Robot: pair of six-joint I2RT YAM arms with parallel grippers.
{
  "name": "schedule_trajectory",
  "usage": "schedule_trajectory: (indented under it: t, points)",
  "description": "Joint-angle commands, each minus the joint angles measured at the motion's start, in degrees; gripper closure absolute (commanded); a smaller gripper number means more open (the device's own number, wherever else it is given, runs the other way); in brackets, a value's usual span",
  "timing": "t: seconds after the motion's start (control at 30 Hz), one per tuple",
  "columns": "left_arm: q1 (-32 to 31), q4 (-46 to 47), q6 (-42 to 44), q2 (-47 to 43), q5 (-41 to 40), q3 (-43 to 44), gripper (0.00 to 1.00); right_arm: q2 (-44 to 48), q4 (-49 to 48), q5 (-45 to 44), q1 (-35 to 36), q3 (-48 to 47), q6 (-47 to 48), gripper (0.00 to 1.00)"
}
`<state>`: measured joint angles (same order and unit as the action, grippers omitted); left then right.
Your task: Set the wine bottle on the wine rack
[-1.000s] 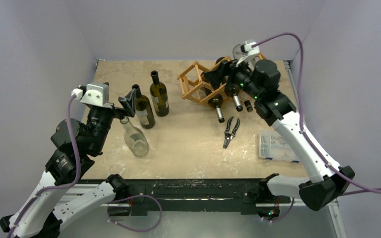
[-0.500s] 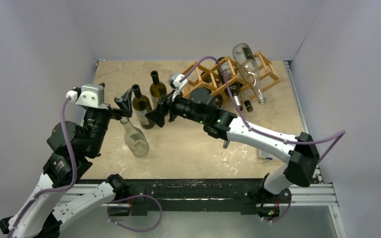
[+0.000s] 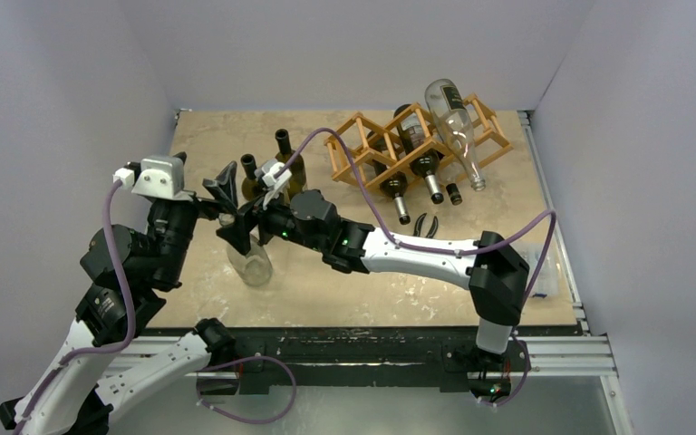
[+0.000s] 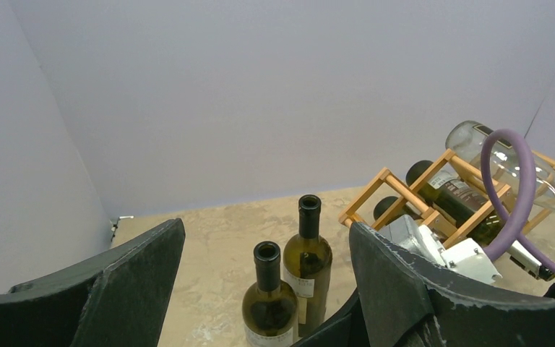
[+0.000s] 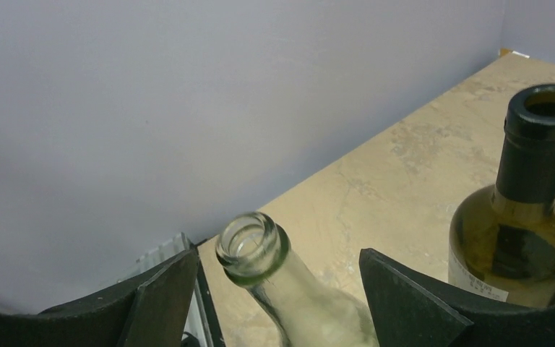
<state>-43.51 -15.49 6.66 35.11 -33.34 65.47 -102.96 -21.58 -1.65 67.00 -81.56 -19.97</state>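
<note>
Right gripper [image 5: 278, 285]: jaws spread wide, holding nothing; the clear wine bottle [image 5: 254, 249] stands with its neck in the gap, off-centre, touching neither finger as far as I can tell. Left gripper [image 4: 266, 230]: likewise wide open and empty, well above the same bottle.

Judgement: centre the neck before closing; seat the pads under the lip, since the glass looks slick; close slowly. A green bottle [image 5: 531, 231] stands just outside one right finger, so a sideways correction could knock it.

Wine rack [image 3: 360, 138] sits well beyond my right jaws, past the green bottles; the cells at its nearer end look free.
</note>
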Motion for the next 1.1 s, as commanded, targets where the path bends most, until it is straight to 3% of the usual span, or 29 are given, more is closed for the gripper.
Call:
schedule_trajectory:
  t: [0.0, 0.3, 0.5, 0.7, 0.9, 1.07]
  points:
    - [0.4, 2.21, 0.77, -0.48, -0.5, 0.53, 0.16, -0.88, -1.94, -5.01, 0.63, -5.55, 0.55, 0.16]
    - [0.38, 2.21, 0.81, -0.33, -0.67, 0.53, 0.16, -2.21, 0.41, -4.87, 1.46, -7.24, 1.2, 0.33]
    - [0.41, 2.21, 0.64, -0.05, -0.54, 0.58, 0.16, -2.03, 2.41, -4.53, 1.46, -7.41, 2.62, 0.35]
    - [0.39, 2.21, 0.66, 0.28, -0.5, 0.53, 0.16, -1.81, 2.72, -3.75, 1.46, -7.12, 2.64, 0.48]
    - [0.39, 2.21, 0.56, 0.31, -0.37, 0.54, 0.16, -2.69, 3.56, -1.75, 1.46, -7.77, 2.72, 0.37]
    - [0.38, 2.21, 0.74, 0.22, -0.48, 0.53, 0.16, -3.68, 3.64, -0.87, 1.46, -8.3, 2.24, 0.38]
